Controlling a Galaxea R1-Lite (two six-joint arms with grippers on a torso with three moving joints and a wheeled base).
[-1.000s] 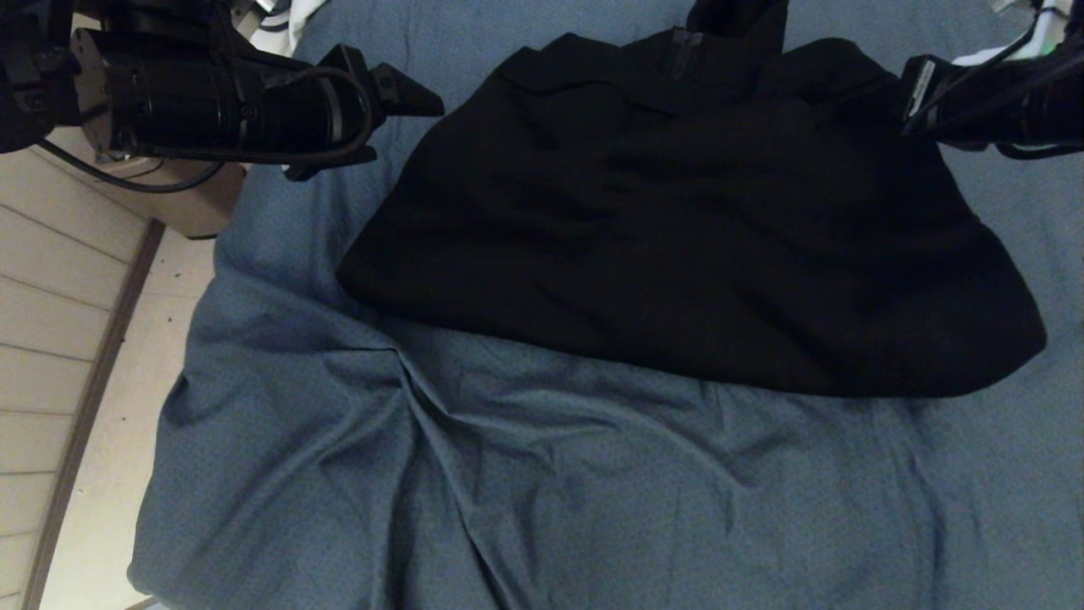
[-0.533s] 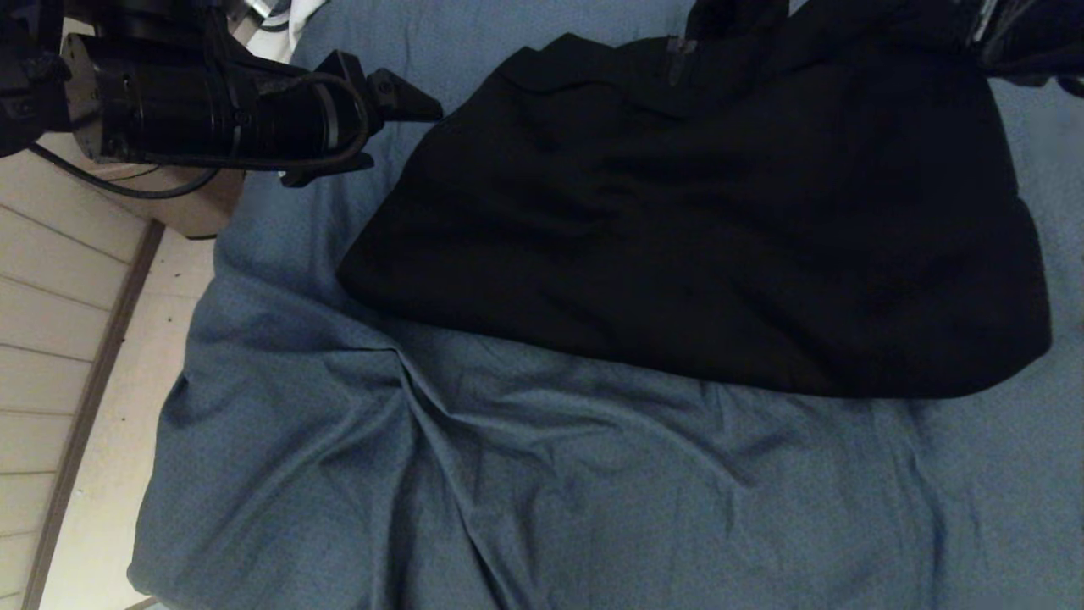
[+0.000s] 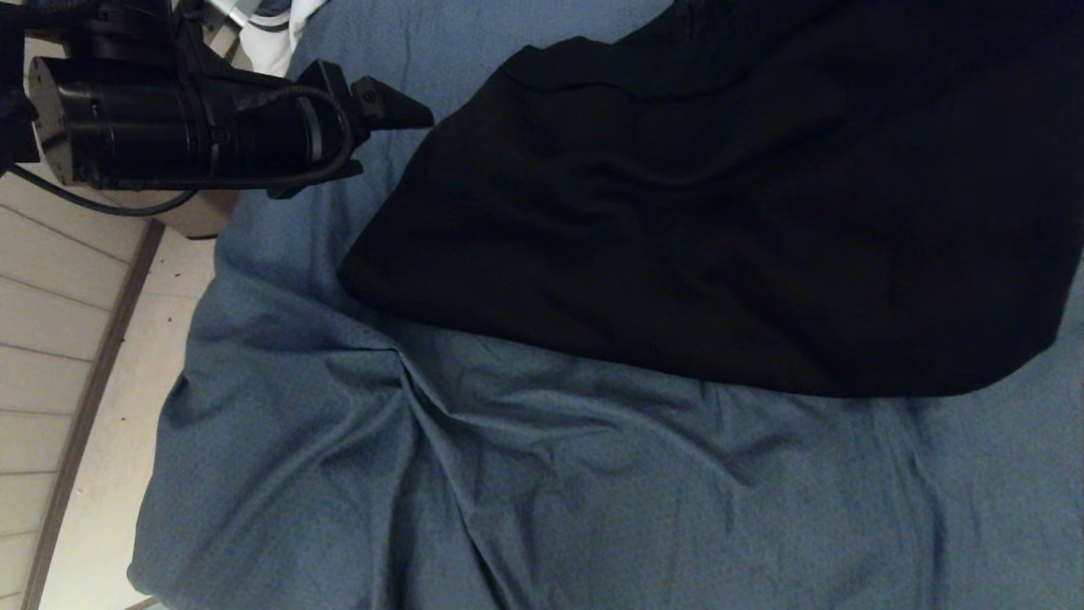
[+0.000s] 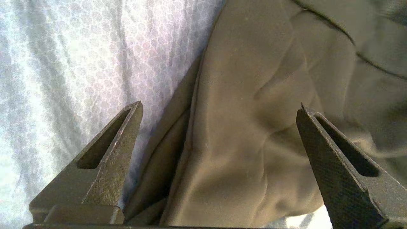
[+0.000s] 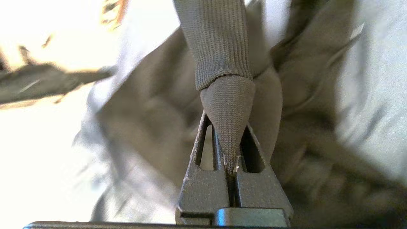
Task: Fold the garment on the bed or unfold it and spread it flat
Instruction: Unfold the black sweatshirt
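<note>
The black garment (image 3: pixel 711 229) lies on the blue-grey bed (image 3: pixel 542 491), filling the upper right of the head view, with its right part raised up out of the picture. My left gripper (image 3: pixel 398 106) hovers at the garment's left edge. In the left wrist view the left gripper (image 4: pixel 221 105) is open, its fingers astride the garment's edge (image 4: pixel 241 133) and the sheet (image 4: pixel 63 63). My right gripper (image 5: pixel 228 127) is shut on a fold of the garment beside a ribbed cuff (image 5: pixel 219 41). The head view does not show the right gripper.
The bed's left edge drops to a pale plank floor (image 3: pixel 51 339). A beige box (image 3: pixel 190 212) stands by the bed under my left arm, and white cloth (image 3: pixel 279 42) lies at the top left. Wrinkled bare sheet fills the near half of the bed.
The right gripper closed on the garment and left the head view, lifting the garment's right side with it. The left arm drew back slightly to the left.
</note>
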